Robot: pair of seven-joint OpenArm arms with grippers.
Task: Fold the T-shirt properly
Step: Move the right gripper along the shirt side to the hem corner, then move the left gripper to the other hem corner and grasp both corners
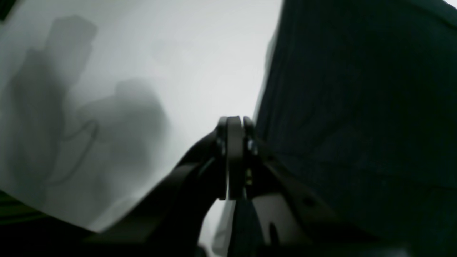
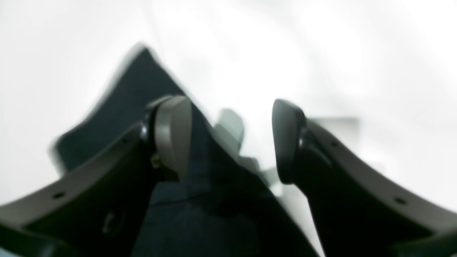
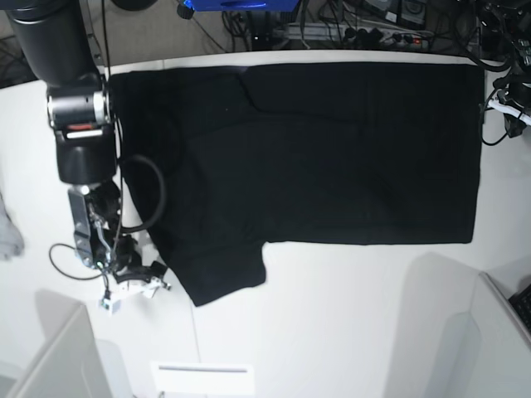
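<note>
The black T-shirt lies spread flat on the white table, plain side up, with one sleeve pointing toward the front. My right gripper hangs at that sleeve's left edge. In the right wrist view it stands open, with the dark sleeve cloth under its left finger and running into the gap. My left gripper is shut high above the shirt's edge, with nothing between its pads. In the base view only its white mount and cables show, by the shirt's right edge.
A small pale grey cloth lies at the table's left edge. Cables and equipment crowd the back. Grey box walls rise at the front left and front right. A white label sits near the front.
</note>
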